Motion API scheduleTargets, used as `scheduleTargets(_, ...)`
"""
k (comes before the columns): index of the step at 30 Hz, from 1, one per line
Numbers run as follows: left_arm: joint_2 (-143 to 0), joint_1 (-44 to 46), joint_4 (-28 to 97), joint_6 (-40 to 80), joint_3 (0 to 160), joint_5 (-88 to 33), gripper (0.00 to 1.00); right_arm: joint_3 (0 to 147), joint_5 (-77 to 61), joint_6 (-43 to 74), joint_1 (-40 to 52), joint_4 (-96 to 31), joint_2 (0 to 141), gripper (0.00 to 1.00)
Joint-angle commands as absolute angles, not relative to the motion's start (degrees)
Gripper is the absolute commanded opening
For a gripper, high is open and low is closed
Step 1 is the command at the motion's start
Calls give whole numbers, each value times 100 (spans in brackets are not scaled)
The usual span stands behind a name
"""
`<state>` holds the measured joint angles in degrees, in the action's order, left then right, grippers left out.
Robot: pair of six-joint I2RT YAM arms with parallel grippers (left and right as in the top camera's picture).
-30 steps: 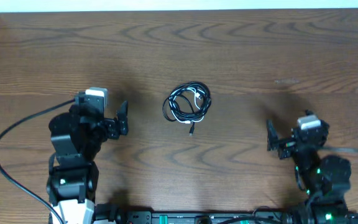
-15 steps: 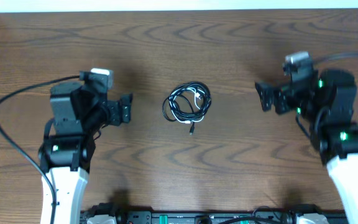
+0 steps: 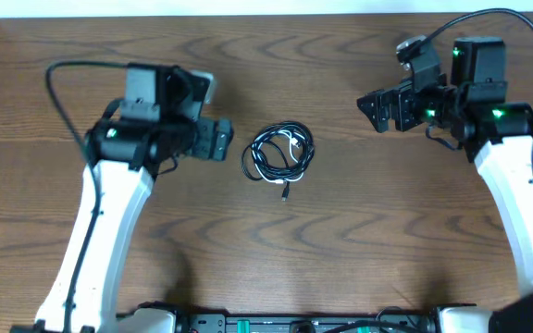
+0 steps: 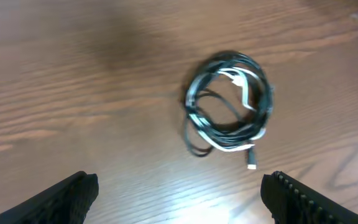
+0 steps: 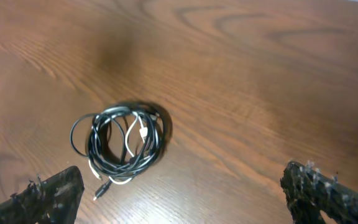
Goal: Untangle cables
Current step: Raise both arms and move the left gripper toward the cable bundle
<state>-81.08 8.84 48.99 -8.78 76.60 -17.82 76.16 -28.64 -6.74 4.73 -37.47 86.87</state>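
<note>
Robot lab; wood-grain table (image 3: 340,250)

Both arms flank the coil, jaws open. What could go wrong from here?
The cables lie in one tight coil, black and white strands overlapping: a pinch may catch several and tighten the tangle. They lie thin and flat on the table, so jaws may scrape wood or miss. The loose plug could snag if pulled.

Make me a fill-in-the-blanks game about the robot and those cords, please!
The cables lie ____ the two grippers.
One cord is white; the rest are ____.
The left gripper and right gripper both stand ____, holding nothing.
The gripper nearer the cables is the ____ one.
Missing words: between; black; open; left.
</note>
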Motion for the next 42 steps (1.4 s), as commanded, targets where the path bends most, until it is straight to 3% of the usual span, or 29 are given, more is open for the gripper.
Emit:
scheduleTargets(1, -8390, 947, 4963, -687, 7769, -2836, 90, 7758, -3013, -735, 486, -3715, 8820, 99)
scheduleTargets(8, -8643, 945, 4897, -613, 7769, -3542, 90, 7738, -3173, -735, 519, -3529, 8847, 99)
scheduleTargets(16, -9054, 947, 4639, 436, 7769, -1619, 89, 7703, -2950, -731, 548, -3275, 8923, 89)
scheduleTargets(36, -10667, 1719, 4080, 1431, 7760, -1186, 60, 7703, -2943, -432, 711, -3229, 9511, 83)
scheduleTargets(42, -10947, 1719, 3922, 1420, 7747, -1037, 58, 7703, -2945, -432, 725, -3232, 9581, 84)
